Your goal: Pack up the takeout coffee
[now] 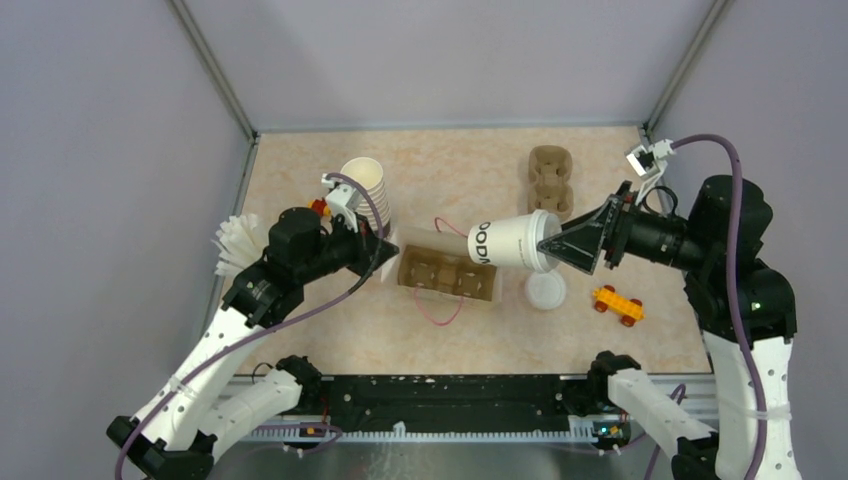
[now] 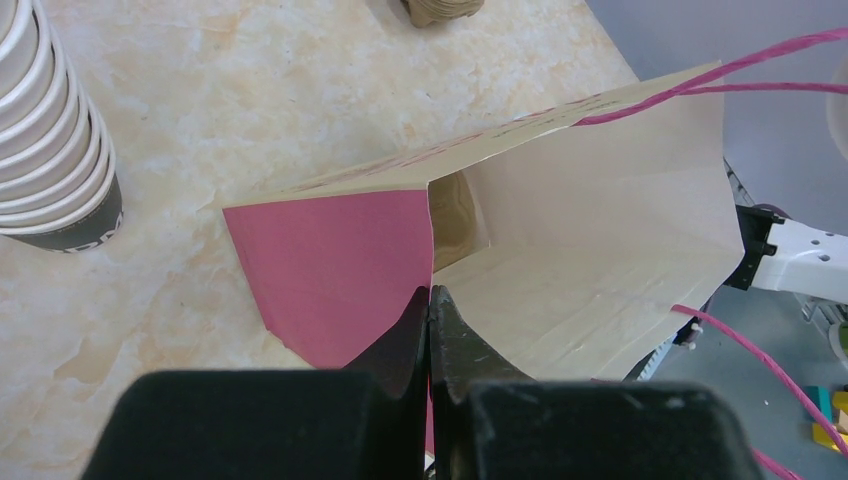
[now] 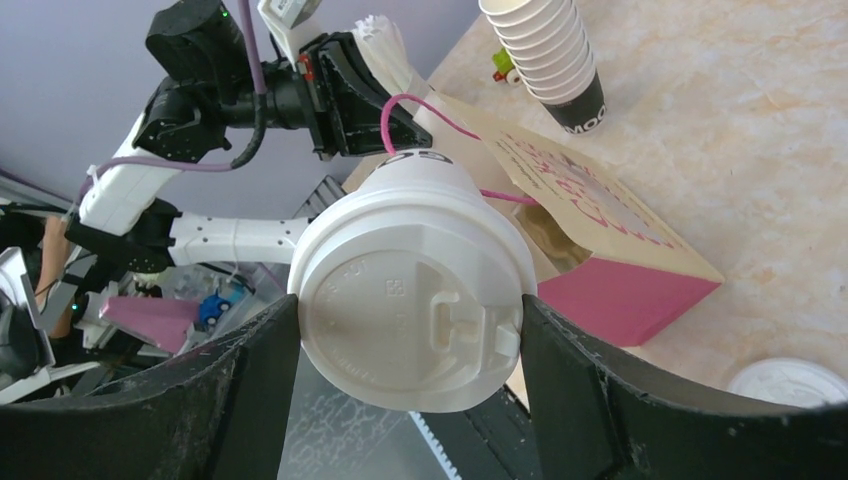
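The takeout coffee point(image 1: 510, 243), a white lidded cup with black lettering, hangs on its side just above the right end of the open paper bag point(image 1: 410, 243), its base pointing left. My right gripper point(image 1: 548, 245) holds it at the lid. In the right wrist view the lid point(image 3: 410, 295) fills the space between both fingers point(image 3: 265, 345), so my right gripper point(image 3: 408, 325) is full. My left gripper point(image 1: 378, 248) is shut on the bag's left rim. The left wrist view shows the gripper point(image 2: 430, 296) pinching where the pink side panel meets the beige inside of the bag point(image 2: 570, 230).
A brown cup carrier point(image 1: 450, 275) sits inside the bag. A stack of lidless cups point(image 1: 365, 185) stands behind the left gripper. A second carrier point(image 1: 550, 178) lies at the back. A loose lid point(image 1: 545, 290) and an orange toy point(image 1: 617, 305) lie right of the bag.
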